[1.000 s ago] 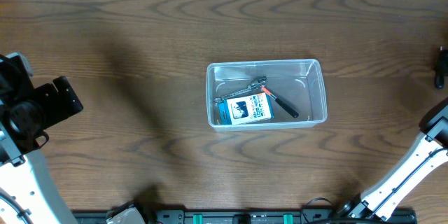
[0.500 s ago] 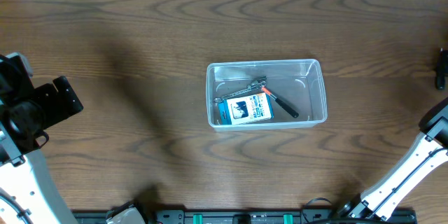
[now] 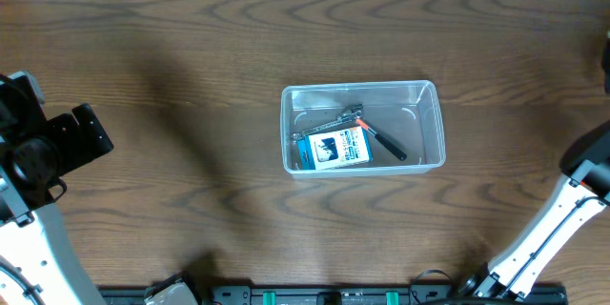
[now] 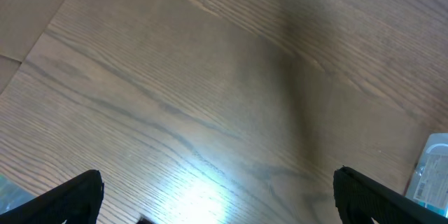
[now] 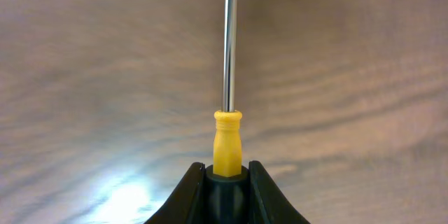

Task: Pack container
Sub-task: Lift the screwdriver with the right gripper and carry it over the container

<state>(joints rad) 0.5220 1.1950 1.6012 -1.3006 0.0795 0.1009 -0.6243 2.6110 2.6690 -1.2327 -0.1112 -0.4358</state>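
Woodgrain table [image 3: 191, 57], clear rimmed container [image 3: 362, 84]; right tool [image 5: 225, 169] pinches screwdriver [image 5: 227, 136].

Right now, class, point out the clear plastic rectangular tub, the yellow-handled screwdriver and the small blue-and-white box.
Clear plastic rectangular tub [image 3: 358, 85]: overhead view, top rim.
Yellow-handled screwdriver [image 5: 227, 143]: right wrist view, handle.
Small blue-and-white box [image 3: 335, 149]: overhead view, printed face.

The container [image 3: 362, 84] is clear glossy plastic; the screwdriver [image 5: 228, 77] shaft is shiny metal.
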